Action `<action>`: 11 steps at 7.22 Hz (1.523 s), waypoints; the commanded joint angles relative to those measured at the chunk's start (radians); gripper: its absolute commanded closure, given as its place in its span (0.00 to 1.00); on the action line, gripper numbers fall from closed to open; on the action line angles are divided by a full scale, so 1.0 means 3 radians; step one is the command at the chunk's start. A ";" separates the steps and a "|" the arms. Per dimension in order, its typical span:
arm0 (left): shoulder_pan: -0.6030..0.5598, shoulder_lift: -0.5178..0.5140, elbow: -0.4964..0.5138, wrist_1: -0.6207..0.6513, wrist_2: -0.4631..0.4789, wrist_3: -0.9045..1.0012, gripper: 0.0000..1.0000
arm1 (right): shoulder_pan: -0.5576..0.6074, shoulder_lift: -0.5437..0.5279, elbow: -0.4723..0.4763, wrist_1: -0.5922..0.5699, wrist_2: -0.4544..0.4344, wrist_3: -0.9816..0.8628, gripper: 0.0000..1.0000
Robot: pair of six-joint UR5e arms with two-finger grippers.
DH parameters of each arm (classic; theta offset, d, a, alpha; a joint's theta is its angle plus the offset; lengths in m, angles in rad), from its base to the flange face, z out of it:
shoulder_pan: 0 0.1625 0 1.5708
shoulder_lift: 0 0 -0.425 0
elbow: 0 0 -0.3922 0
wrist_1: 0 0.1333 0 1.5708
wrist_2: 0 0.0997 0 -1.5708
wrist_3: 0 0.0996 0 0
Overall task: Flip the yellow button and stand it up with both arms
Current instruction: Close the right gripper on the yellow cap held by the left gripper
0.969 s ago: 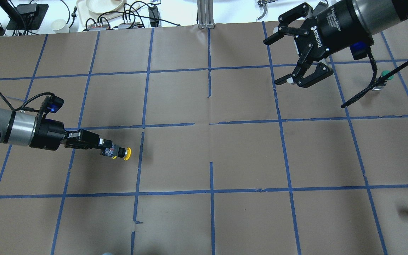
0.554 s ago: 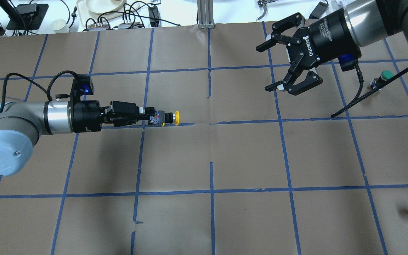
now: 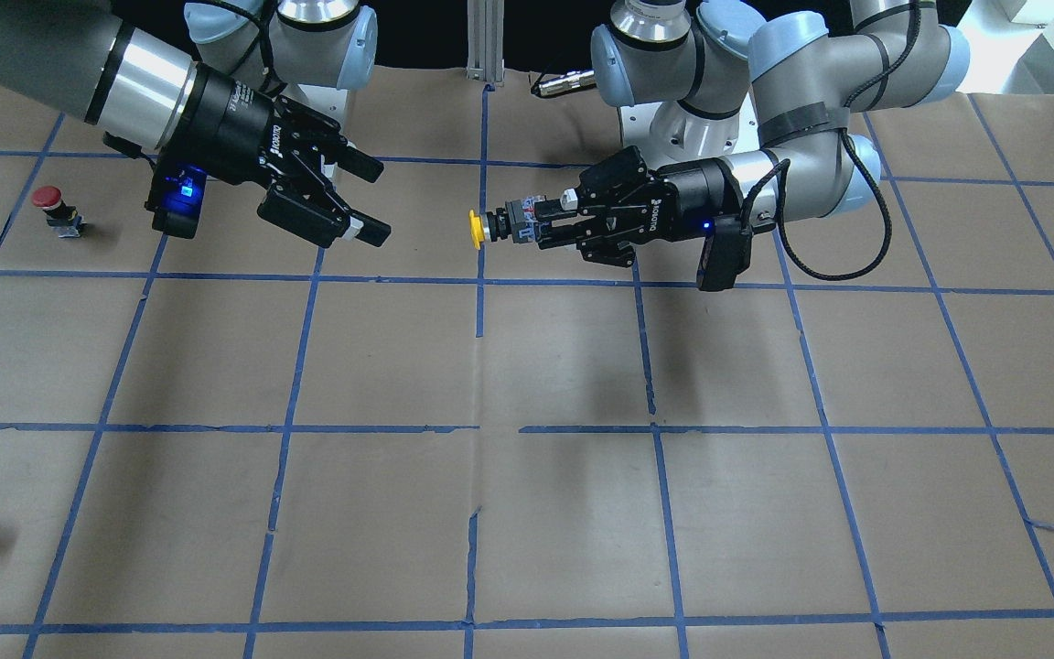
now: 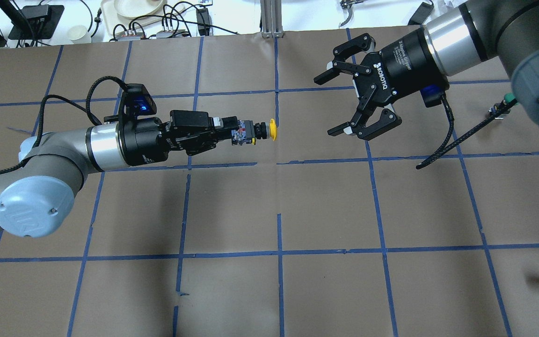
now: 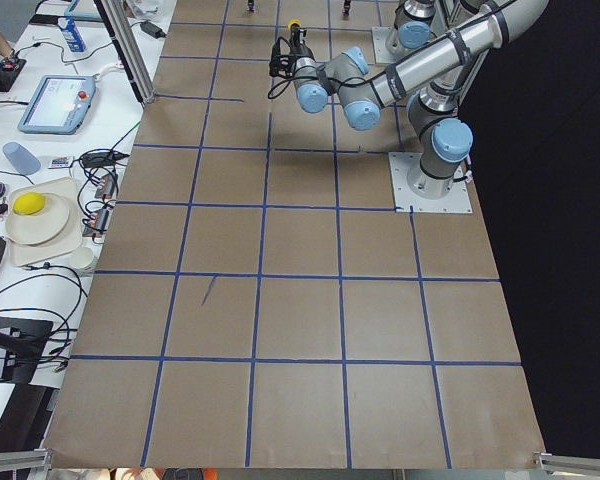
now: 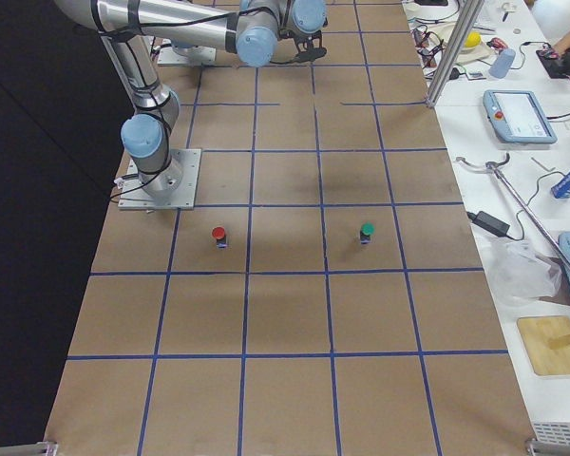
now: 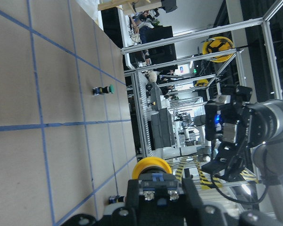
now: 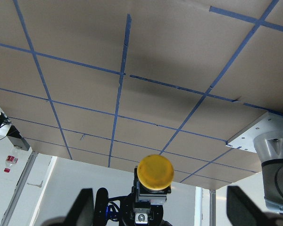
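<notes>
Left gripper point(image 4: 232, 132) and right gripper point(image 4: 326, 106) are converging since earlier; handover pending.
Left is pinching the yellow button point(image 4: 256, 130) aloft, cap pointing three o'clock; right's fingers are gaping wide; flip and standing are remaining.

This is a robotics lab. A left arm point(image 4: 63, 150) and a right arm point(image 4: 484, 23), silver with pale-blue joint caps, stand bolted through a steel plate point(image 5: 405, 195) onto a wide counter point(image 4: 325, 206). The counter is covered in brown paper and marked off in squares with blue tape point(image 4: 280, 281). An aluminium post point(image 4: 269, 18) rises at its far edge. Alongside runs a white bench point(image 6: 465, 133) strewn with cables point(image 4: 176, 16), a power brick point(image 6: 494, 223), a paper cup point(image 4: 78, 33) and a touch-screen controller point(image 6: 520, 116). The left wrist view looks past the counter to more metal framing point(image 7: 193, 34) and yellow-and-black striped floor marking point(image 7: 186, 164).
</notes>
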 commanded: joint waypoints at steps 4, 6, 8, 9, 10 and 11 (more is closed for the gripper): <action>-0.0279 -0.0131 0.0000 0.0171 -0.0557 -0.0021 1.00 | 0.0087 -0.0047 0.0115 -0.0001 0.0259 0.0131 0.00; -0.0381 -0.0152 0.0005 0.0171 -0.0721 -0.0021 1.00 | 0.0235 -0.0053 0.0115 -0.0011 0.0264 0.0121 0.00; -0.0427 -0.0183 0.0011 0.0171 -0.0834 -0.0021 1.00 | 0.0241 -0.0053 0.0115 -0.0087 0.0284 0.0147 0.00; -0.0427 -0.0183 0.0006 0.0166 -0.0829 -0.0021 0.99 | 0.0236 -0.0032 0.0085 -0.0098 0.0274 0.0147 0.00; -0.0432 -0.0178 -0.0005 0.0166 -0.0824 -0.0021 0.99 | 0.0200 -0.0053 0.0064 -0.0113 0.0234 0.0157 0.01; -0.0443 -0.0168 -0.0015 0.0161 -0.0824 -0.0021 0.99 | 0.0190 -0.0083 0.0079 -0.0133 0.0223 0.0152 0.01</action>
